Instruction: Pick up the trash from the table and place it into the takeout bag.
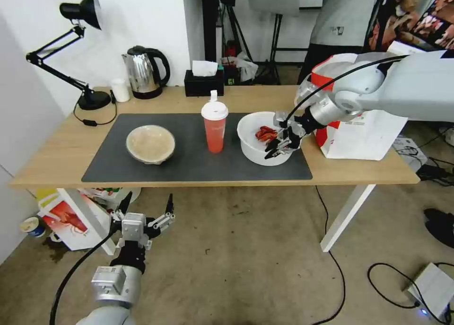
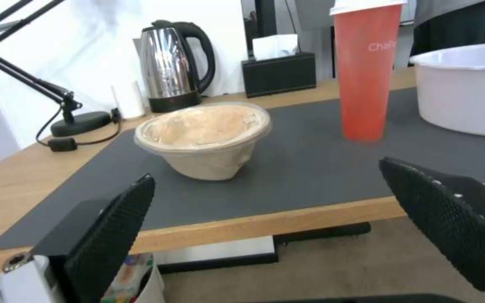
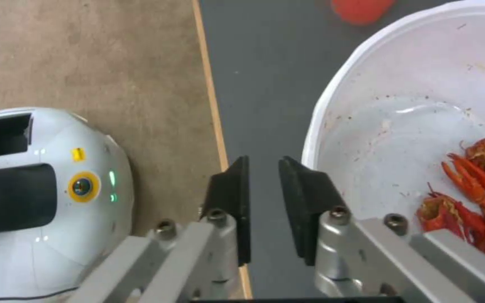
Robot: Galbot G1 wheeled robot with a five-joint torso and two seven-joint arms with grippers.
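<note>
The right gripper [image 1: 279,146] hangs over the near rim of the large white plastic bowl [image 1: 250,147] holding red crayfish scraps [image 1: 266,134], at the right end of the dark grey rectangular mat [image 1: 189,166] on the light-wood table [image 1: 61,154]; its black pads [image 3: 237,198] stand a narrow gap apart, just outside the rim, holding nothing. The red cup with white lid [image 1: 214,126] stands mid-mat, the shallow beige bowl [image 1: 150,143] toward the mat's left end. The boxy white takeout bag [image 1: 364,136] sits at the table's right end. The left gripper [image 1: 145,206] waits spread wide below the table's front edge.

Right gripper [image 1: 278,148] fingers nearly closed, left gripper [image 1: 146,206] spread wide
</note>
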